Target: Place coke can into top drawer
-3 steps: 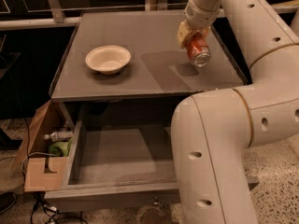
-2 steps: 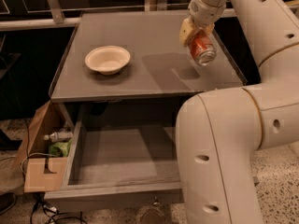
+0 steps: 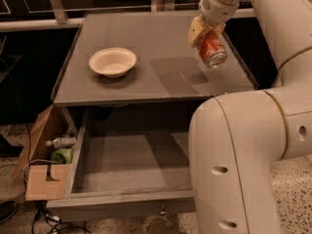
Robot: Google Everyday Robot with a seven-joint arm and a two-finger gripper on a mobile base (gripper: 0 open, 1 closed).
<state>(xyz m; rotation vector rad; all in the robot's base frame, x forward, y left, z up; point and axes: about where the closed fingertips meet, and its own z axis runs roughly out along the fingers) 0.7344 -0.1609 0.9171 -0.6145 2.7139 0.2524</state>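
The coke can (image 3: 211, 48) is red-orange with a silver end, tilted with that end toward the camera. My gripper (image 3: 204, 34) is shut on it and holds it in the air above the right side of the grey cabinet top (image 3: 165, 72). The top drawer (image 3: 131, 165) is pulled open below the cabinet top, and its flat grey bottom shows nothing in it. The drawer's right part is hidden behind my arm (image 3: 243, 160).
A cream-coloured round bowl (image 3: 112, 61) sits on the left of the cabinet top. A cardboard box (image 3: 46, 162) with a bottle and a green item stands on the floor left of the drawer. Cables lie on the floor at the lower left.
My gripper has lifted the coke can up and a little to the right, away from the cabinet top. The drawer and bowl have not moved.
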